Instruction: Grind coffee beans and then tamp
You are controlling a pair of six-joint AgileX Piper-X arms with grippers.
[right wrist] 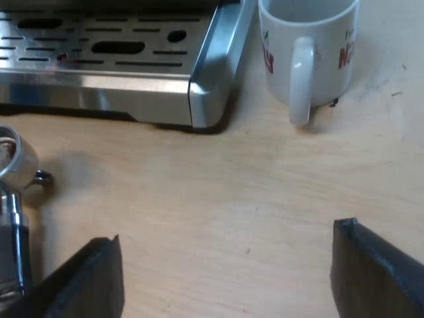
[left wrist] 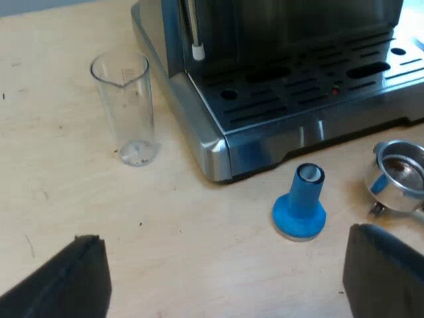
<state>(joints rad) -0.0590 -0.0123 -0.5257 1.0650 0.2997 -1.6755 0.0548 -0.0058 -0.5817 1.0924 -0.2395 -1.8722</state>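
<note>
A blue tamper (left wrist: 300, 209) stands upright on the wooden table, just before the espresso machine's drip tray (left wrist: 311, 93). The metal holder (left wrist: 399, 175) lies loose on the table beside the tamper, its basket facing up. My left gripper (left wrist: 225, 278) hovers open above the bare table, short of the tamper, with nothing between its fingers. In the right wrist view the holder's basket rim (right wrist: 14, 159) and its metal neck (right wrist: 13, 245) lie close to one finger (right wrist: 86, 281) of my right gripper (right wrist: 225, 278), which is open and holds nothing.
A clear measuring glass (left wrist: 127, 106) stands upright on the table by the machine's corner. A white mug (right wrist: 305, 50) with red lettering stands beside the drip tray's corner (right wrist: 212, 73). The steam wand (left wrist: 196, 33) hangs over the tray.
</note>
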